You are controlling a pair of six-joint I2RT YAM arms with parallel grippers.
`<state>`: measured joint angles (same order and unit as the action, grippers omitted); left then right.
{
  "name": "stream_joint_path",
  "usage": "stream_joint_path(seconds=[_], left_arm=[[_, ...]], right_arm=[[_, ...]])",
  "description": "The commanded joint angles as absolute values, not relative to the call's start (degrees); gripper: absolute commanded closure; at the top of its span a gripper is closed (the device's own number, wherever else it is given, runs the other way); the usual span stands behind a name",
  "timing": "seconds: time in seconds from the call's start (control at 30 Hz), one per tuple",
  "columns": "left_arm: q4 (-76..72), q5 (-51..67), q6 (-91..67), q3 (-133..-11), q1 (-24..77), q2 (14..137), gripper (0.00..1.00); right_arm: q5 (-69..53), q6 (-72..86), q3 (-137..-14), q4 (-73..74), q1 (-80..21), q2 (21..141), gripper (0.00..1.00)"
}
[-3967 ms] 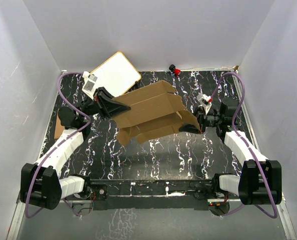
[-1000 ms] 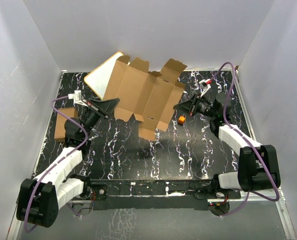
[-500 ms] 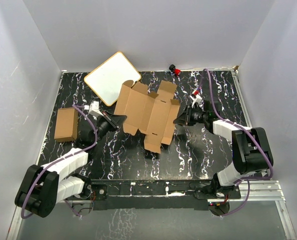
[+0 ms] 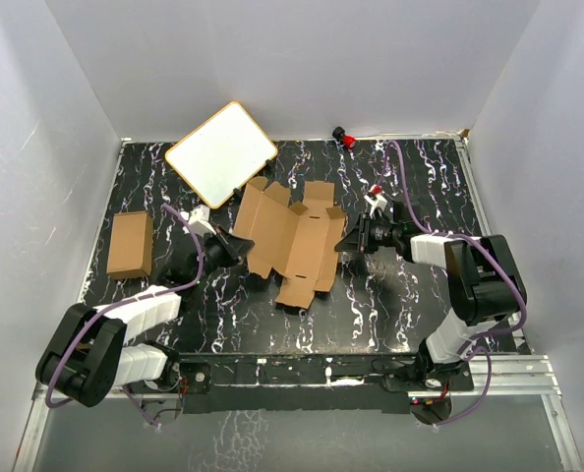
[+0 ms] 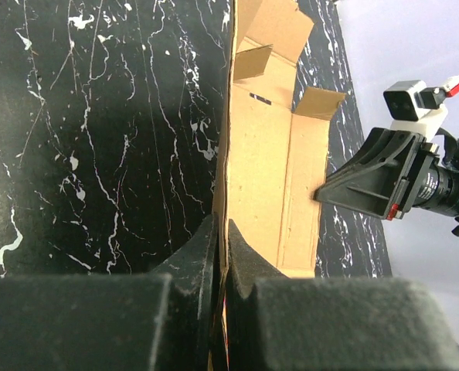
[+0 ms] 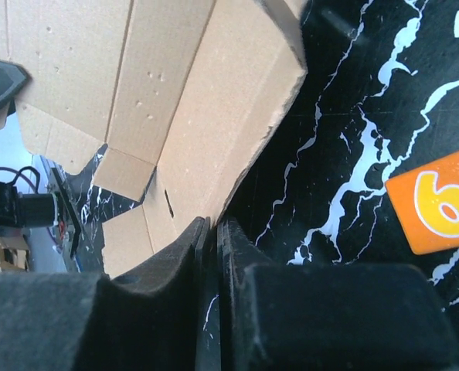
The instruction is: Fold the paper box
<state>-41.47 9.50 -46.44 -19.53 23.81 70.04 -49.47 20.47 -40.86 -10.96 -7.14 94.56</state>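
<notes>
The paper box is a flat brown die-cut sheet with flaps, lying low over the black marbled table at the centre. My left gripper is shut on the sheet's left edge. In the left wrist view the cardboard runs edge-on between the shut fingertips. My right gripper is at the sheet's right edge. In the right wrist view its jaws are nearly together and pinch the cardboard's edge only at their tips.
A small closed brown carton lies at the left. A white board with a tan rim rests at the back left. A small red object sits by the back wall. An orange die marked 6 lies beside the right gripper.
Both grippers have come down, the left one also nearer the front, with the sheet between them. The sheet has gone from raised and tilted to low and nearly flat, uncovering the white board.
</notes>
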Motion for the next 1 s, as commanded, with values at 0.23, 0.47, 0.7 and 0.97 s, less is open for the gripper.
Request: stream_joint_path(seconds=[0.23,0.47,0.7,0.97], left_arm=[[-40.24,9.55,-45.31,-20.6,24.52,70.95,1.0],[-40.35,8.92,-45.44,-19.56,24.52,70.84,1.0],[-40.03,7.92,-45.76,-18.25,24.52,69.62,1.0],[-39.6,8.0,-45.97,-18.13,24.52,69.7,1.0]], right_arm=[[-59.92,23.05,-44.5,-20.97,-8.31,99.46,0.66],[-61.92,23.38,-44.85,-21.68,-8.7,102.08,0.42],[-66.57,24.57,-44.53,-24.42,-8.7,102.14,0.21],[-67.31,25.97,-44.03,-25.32,-8.21,103.93,0.2]])
